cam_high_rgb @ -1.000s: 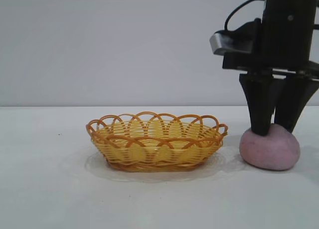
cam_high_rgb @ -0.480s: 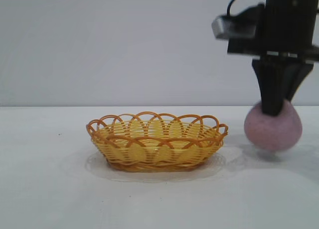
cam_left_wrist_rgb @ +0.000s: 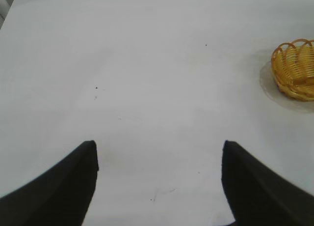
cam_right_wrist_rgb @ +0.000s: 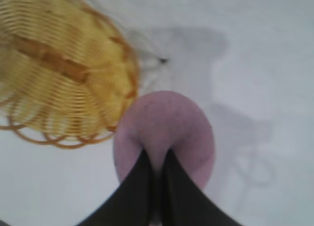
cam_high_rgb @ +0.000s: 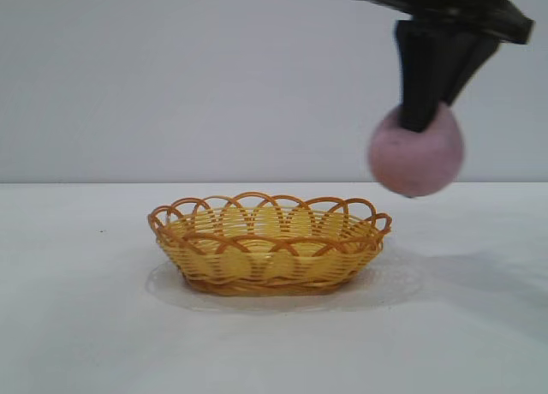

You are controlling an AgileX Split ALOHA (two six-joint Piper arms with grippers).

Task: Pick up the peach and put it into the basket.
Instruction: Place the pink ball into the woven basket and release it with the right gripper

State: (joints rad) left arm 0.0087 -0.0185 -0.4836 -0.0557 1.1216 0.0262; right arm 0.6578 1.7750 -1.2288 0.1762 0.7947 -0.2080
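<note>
My right gripper point(cam_high_rgb: 422, 120) is shut on the peach point(cam_high_rgb: 417, 158), a dull pink-mauve lump, and holds it in the air above and just right of the basket's right end. The basket point(cam_high_rgb: 267, 242), yellow wicker with an orange looped rim, sits on the white table and holds nothing that I can see. In the right wrist view the peach point(cam_right_wrist_rgb: 164, 130) is pinched between the black fingers point(cam_right_wrist_rgb: 135, 186) of my right gripper point(cam_right_wrist_rgb: 156, 157), with the basket point(cam_right_wrist_rgb: 59, 69) close beside it. My left gripper point(cam_left_wrist_rgb: 158, 147) is open and empty over bare table, with the basket point(cam_left_wrist_rgb: 296, 69) far off.
The white table point(cam_high_rgb: 86, 325) stretches around the basket. A plain grey wall stands behind. The arm's shadow falls on the table to the right of the basket.
My right gripper has lifted the peach off the table, from beside the basket up to well above rim height, and carried it a little to the left toward the basket.
</note>
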